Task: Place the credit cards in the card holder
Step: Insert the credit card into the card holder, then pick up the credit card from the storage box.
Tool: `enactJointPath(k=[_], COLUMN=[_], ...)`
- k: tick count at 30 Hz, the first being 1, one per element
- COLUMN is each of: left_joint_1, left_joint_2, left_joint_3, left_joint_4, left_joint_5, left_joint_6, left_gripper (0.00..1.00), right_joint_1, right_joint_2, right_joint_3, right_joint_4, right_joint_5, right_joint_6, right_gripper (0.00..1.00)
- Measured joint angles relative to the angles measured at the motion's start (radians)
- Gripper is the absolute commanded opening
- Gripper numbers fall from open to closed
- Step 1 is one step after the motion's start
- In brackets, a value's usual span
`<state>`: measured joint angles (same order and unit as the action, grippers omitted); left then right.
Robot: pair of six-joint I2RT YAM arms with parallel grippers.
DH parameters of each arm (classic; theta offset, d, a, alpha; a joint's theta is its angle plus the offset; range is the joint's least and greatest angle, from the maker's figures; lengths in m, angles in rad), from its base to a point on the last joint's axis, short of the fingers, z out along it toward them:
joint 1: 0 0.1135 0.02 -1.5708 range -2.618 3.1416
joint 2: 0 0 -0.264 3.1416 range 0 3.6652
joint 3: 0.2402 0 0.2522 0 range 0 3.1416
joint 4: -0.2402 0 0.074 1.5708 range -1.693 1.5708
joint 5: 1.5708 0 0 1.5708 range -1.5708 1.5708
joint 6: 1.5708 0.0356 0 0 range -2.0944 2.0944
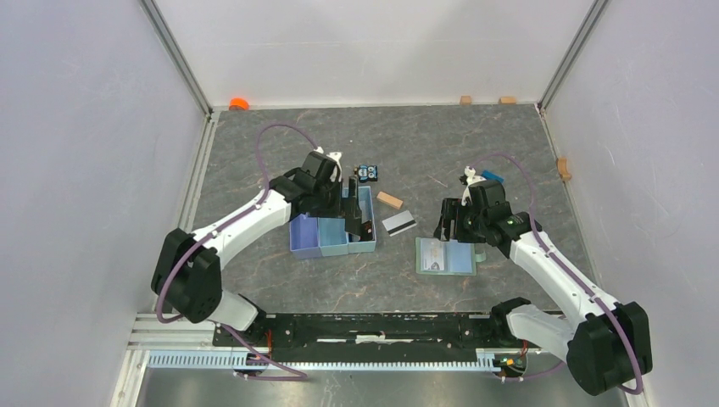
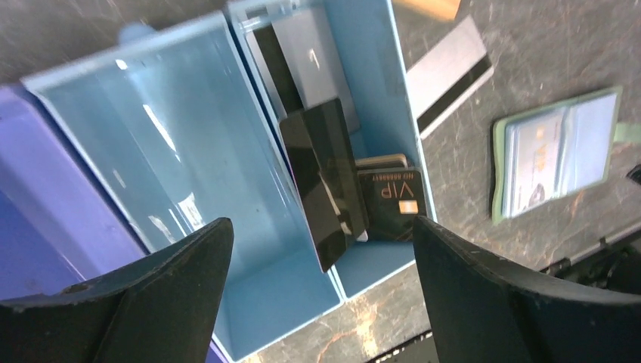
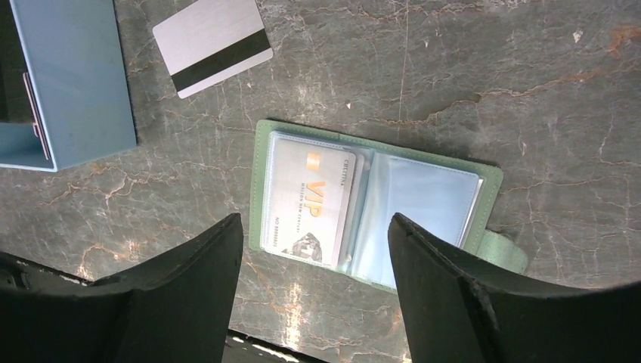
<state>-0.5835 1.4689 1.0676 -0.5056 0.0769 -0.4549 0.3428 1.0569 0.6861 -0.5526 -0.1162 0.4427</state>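
The sage-green card holder (image 1: 447, 255) (image 3: 261, 181) lies open on the table, a white VIP credit card (image 3: 311, 198) in its left sleeve. A grey credit card with a dark stripe (image 1: 398, 222) (image 3: 213, 45) lies loose between the holder and the tray. Black cards (image 2: 325, 181), one marked VIP (image 2: 393, 200), stand in the tray's right compartment. My left gripper (image 2: 321, 223) (image 1: 352, 216) hangs open over that compartment, holding nothing. Open and empty too, my right gripper (image 3: 316, 219) (image 1: 454, 229) is just above the holder's far edge.
The light blue tray (image 1: 318, 246) (image 2: 151, 113) has a purple section on its left. A wooden block (image 1: 389, 200) lies to its right and a small blue toy (image 1: 366, 174) behind it. An orange cap (image 1: 239, 103) and more wooden blocks (image 1: 465, 99) sit by the walls.
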Motion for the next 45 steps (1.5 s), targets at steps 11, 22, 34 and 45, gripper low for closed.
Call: enactJointPath(k=[11, 22, 34, 45], left_joint_1=[0.006, 0.017, 0.042, 0.061], left_joint_2=[0.011, 0.027, 0.024, -0.079], left_joint_3=[-0.052, -0.081, -0.091, -0.106], left_joint_4=[-0.009, -0.002, 0.029, 0.021], left_joint_5=[0.066, 0.083, 0.145, 0.143], left_joint_6=[-0.003, -0.004, -0.036, -0.05], left_gripper=[0.46, 0.32, 0.07, 0.02], right_joint_1=[0.0, 0.0, 0.0, 0.0], right_joint_2=[-0.002, -0.004, -0.017, -0.031], right_joint_3=[0.0, 0.0, 0.0, 0.005], right_joint_4=[0.014, 0.013, 0.011, -0.011], right_joint_5=[-0.014, -0.014, -0.006, 0.029], right_joint_6=[-0.003, -0.002, -0.002, -0.003], right_gripper=[0.73, 0.73, 0.73, 0.73])
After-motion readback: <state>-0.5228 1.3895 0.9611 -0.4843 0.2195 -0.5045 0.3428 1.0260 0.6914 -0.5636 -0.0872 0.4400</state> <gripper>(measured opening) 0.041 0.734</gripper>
